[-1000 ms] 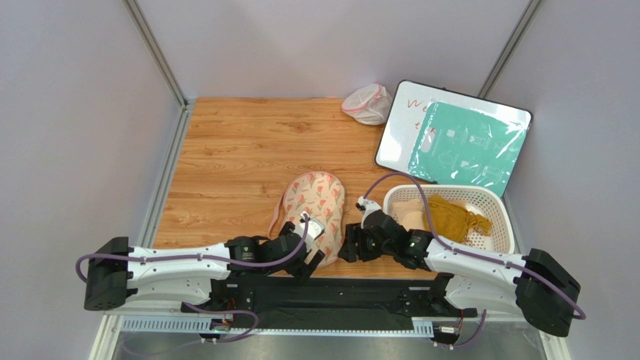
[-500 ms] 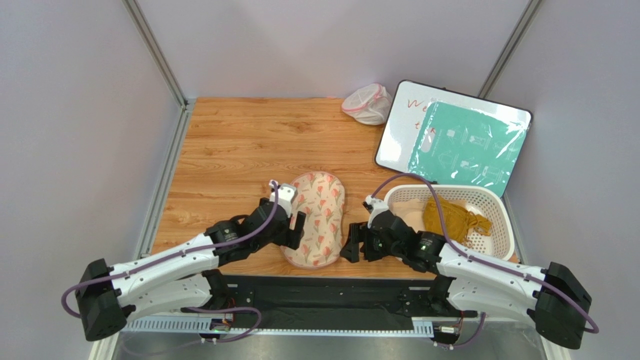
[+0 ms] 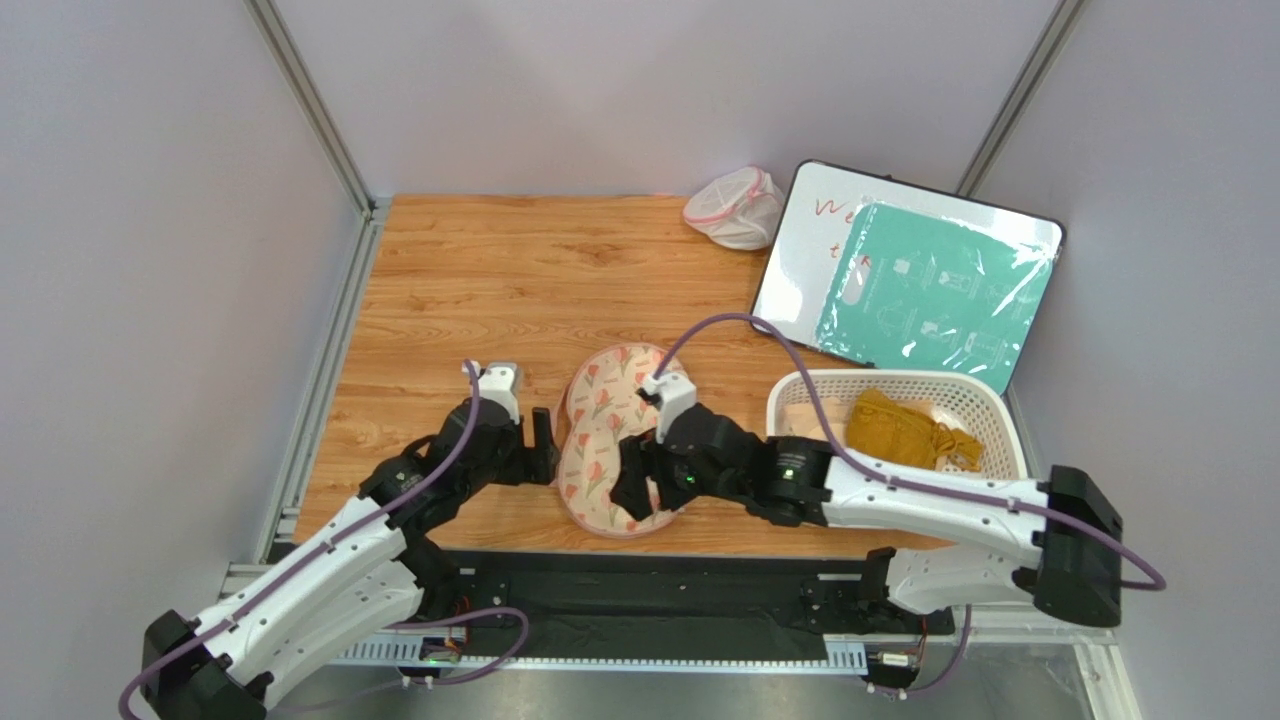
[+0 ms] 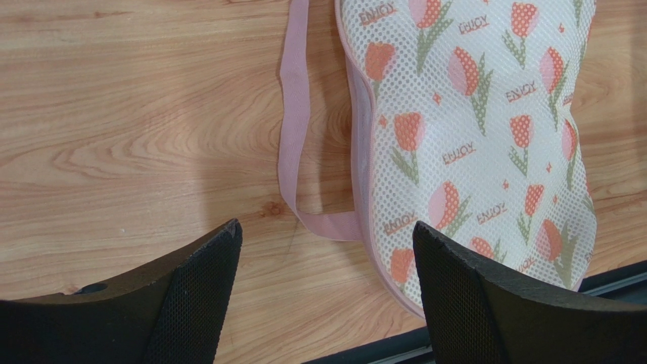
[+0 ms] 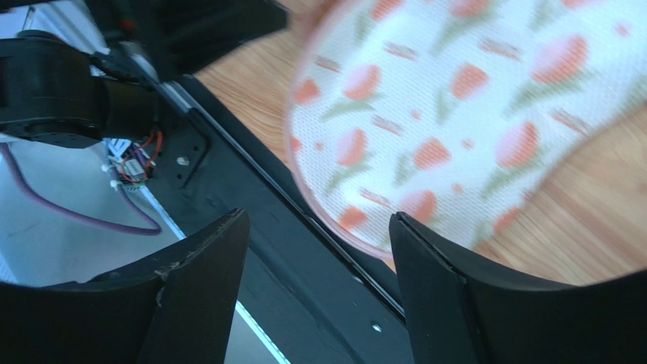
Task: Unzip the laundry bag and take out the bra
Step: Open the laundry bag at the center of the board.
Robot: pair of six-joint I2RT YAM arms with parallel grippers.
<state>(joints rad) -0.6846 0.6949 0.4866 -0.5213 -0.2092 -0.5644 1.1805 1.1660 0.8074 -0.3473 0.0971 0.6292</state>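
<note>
Tulip-print laundry bag (image 3: 594, 413) apparently unopened, bra unseen; left gripper (image 4: 326, 231) beside it, right gripper (image 5: 319, 220) above, both spread, empty.

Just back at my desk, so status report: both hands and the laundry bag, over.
Left hand open, empty, over pink strap beside the laundry bag. Right hand open, empty, above the bag's near end. Bag lying on table, no opening visible. Nothing blocking.
</note>
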